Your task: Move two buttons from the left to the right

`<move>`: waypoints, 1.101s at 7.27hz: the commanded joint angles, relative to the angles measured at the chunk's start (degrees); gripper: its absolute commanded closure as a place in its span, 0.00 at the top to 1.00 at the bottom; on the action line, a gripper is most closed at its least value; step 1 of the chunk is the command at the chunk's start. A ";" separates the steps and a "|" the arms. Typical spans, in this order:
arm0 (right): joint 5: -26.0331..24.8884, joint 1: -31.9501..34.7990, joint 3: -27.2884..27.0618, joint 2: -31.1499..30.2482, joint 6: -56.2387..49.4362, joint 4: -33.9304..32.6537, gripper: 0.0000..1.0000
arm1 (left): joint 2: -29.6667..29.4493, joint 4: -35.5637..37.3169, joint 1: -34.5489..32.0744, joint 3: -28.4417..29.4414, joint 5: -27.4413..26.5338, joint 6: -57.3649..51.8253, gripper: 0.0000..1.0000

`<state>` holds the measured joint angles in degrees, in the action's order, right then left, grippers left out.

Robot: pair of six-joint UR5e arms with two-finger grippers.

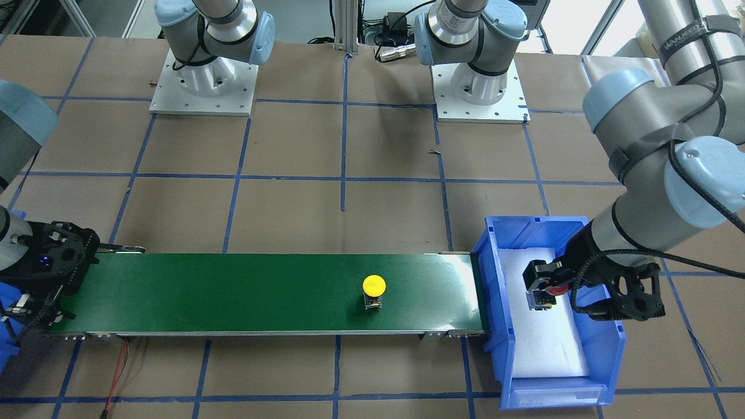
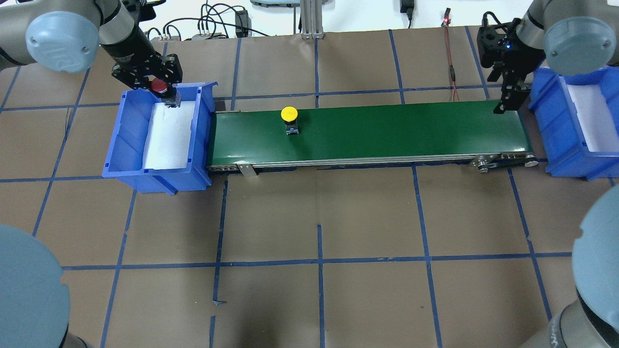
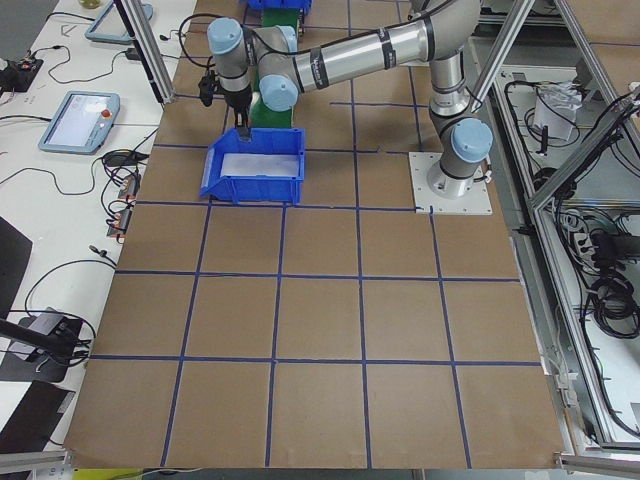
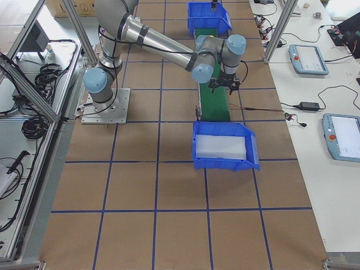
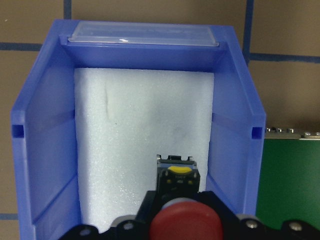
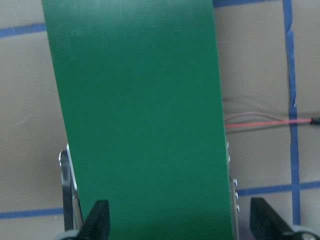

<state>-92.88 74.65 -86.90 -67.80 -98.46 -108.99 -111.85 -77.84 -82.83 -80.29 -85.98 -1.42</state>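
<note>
The yellow button [image 1: 374, 286] stands upright on the green conveyor belt [image 1: 233, 291], in the half nearer the left bin; it also shows in the overhead view [image 2: 289, 114]. My left gripper [image 1: 542, 289] is shut on the red button [image 1: 557, 289] and holds it over the white foam of the left blue bin [image 1: 495, 279]. The left wrist view shows the red cap [image 5: 186, 226] and black body [image 5: 177, 176] between the fingers, above the foam. My right gripper [image 2: 508, 99] is open and empty over the belt's right end [image 6: 135, 100].
A second blue bin [image 2: 556, 125] with white foam stands past the belt's right end. A red cable [image 2: 449, 63] lies on the table behind the belt. Brown paper with blue tape lines covers the table.
</note>
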 commanded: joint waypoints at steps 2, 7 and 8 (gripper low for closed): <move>-6.10 3.03 -2.82 -2.07 4.33 -0.25 1.00 | -2.13 -1.27 -9.96 0.67 0.29 17.21 0.40; 3.48 3.84 -3.89 1.53 -7.43 -6.23 0.99 | -7.42 0.85 -11.22 -0.74 0.03 17.33 0.41; 3.58 3.49 -4.24 1.53 -14.24 -7.19 0.94 | -7.42 0.85 -11.48 -0.91 0.03 17.42 0.55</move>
<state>-90.00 78.46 -90.77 -66.48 -106.49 -115.41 -119.05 -77.02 -94.06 -80.91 -85.96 16.02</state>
